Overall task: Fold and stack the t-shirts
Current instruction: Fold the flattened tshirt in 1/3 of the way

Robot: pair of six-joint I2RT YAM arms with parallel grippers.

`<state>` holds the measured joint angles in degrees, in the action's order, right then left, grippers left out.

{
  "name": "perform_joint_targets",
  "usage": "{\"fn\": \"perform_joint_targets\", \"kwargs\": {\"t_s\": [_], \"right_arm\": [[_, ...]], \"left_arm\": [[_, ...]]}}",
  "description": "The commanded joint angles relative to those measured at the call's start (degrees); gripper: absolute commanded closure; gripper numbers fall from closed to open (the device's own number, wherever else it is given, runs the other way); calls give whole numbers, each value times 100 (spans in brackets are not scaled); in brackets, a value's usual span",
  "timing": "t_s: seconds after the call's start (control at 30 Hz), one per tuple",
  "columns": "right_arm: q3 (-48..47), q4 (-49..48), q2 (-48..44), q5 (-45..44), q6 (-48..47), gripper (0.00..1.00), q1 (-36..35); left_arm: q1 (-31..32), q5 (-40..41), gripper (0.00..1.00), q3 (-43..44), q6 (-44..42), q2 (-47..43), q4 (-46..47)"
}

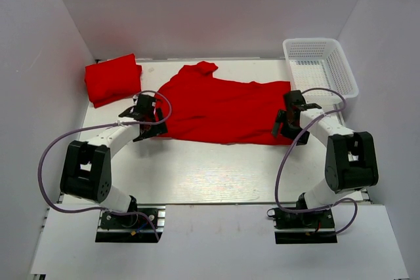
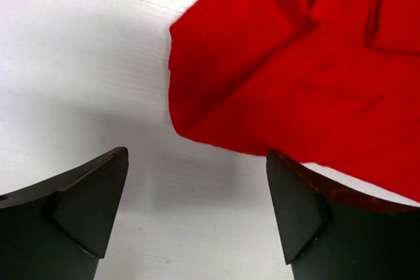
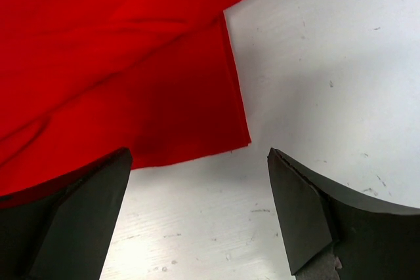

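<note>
- We see one red t-shirt (image 1: 223,106) lying spread and wrinkled across the middle of the white table (image 1: 197,175). One sleeve points toward the far wall, and a straight edge lies on the right.
- We see a second t-shirt (image 1: 113,80) folded into a thick packet at the far left corner, near the spread one but apart from it.
- Our left gripper (image 2: 197,155) has its fingers spread wide and holds nothing. It sits at the spread shirt's left edge, where a rounded fold of cloth lies just ahead of the fingertips.
- Our right gripper (image 3: 198,155) is also spread and empty, at the shirt's near right corner. The layered corner lies just ahead of the gap, and the left finger is over the cloth.
- A white mesh basket (image 1: 341,63) stands at the far right corner, apart from the shirt.
</note>
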<state>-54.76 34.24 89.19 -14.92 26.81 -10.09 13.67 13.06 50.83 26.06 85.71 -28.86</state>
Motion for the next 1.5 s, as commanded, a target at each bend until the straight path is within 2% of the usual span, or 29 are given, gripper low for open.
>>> {"fn": "perform_joint_targets", "kwargs": {"t_s": [0.0,0.03,0.27,0.57,0.63,0.73,0.77,0.83,0.87,0.93,0.97,1.07,1.2,1.47], "right_arm": [[18,-304,177,-117,79,10,51],[10,-295,204,-117,114,10,42],[62,-409,213,-134,237,10,60],[159,-523,90,-64,422,10,95],[211,-620,125,15,483,10,103],[238,-778,213,120,571,10,121],[255,-935,213,138,562,10,121],[352,-1146,248,173,606,10,130],[378,-1174,248,173,615,10,121],[509,-1313,318,234,668,10,139],[528,-1341,336,226,729,10,121],[651,-1525,441,384,756,10,139],[774,-1578,477,253,826,10,156],[791,-1069,345,-354,984,10,226]], "left_arm": [[-127,-67,3,-55,101,-64,443],[-128,38,0,-55,101,-63,443],[-374,92,0,-170,101,7,714],[-690,-568,0,-222,101,534,1278],[-690,-620,4,-222,48,604,1278],[-690,-691,20,-424,48,605,1216],[-690,-691,31,-555,48,605,1216],[-638,-691,45,-618,48,605,1304],[-638,-752,58,-670,48,605,1365],[-638,-814,73,-671,48,657,1436],[-638,-866,86,-671,48,657,1436],[-638,-919,100,-671,48,710,1436],[-638,-787,100,-671,48,710,1383],[-638,-349,100,-671,179,490,1251]]}}
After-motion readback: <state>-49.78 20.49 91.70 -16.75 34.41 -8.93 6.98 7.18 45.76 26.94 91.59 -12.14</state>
